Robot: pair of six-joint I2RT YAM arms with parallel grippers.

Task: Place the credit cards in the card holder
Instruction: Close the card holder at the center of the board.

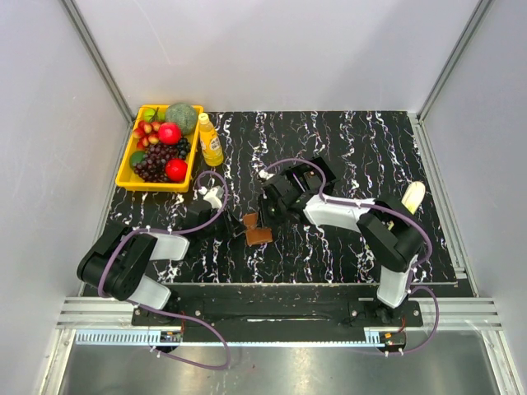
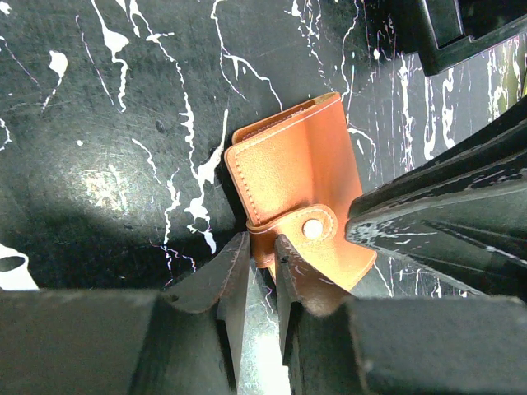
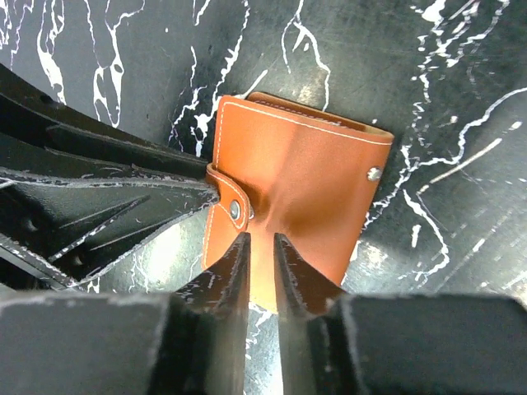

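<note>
Both arms meet at the card holder (image 1: 259, 236), mid tabletop (image 1: 354, 148) between them. Jaws of your left gripper (image 2: 259, 247) pinch its snap-tab edge; those of your right gripper (image 3: 261, 239), nearly together, lie over its cover — whether they grip, you cannot tell.

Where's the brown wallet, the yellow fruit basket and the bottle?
wallet (image 3: 305, 189): right wrist view, middle of its leather front.
fruit basket (image 1: 152, 186): top view, its near yellow rim.
bottle (image 1: 212, 148): top view, its orange body.
</note>
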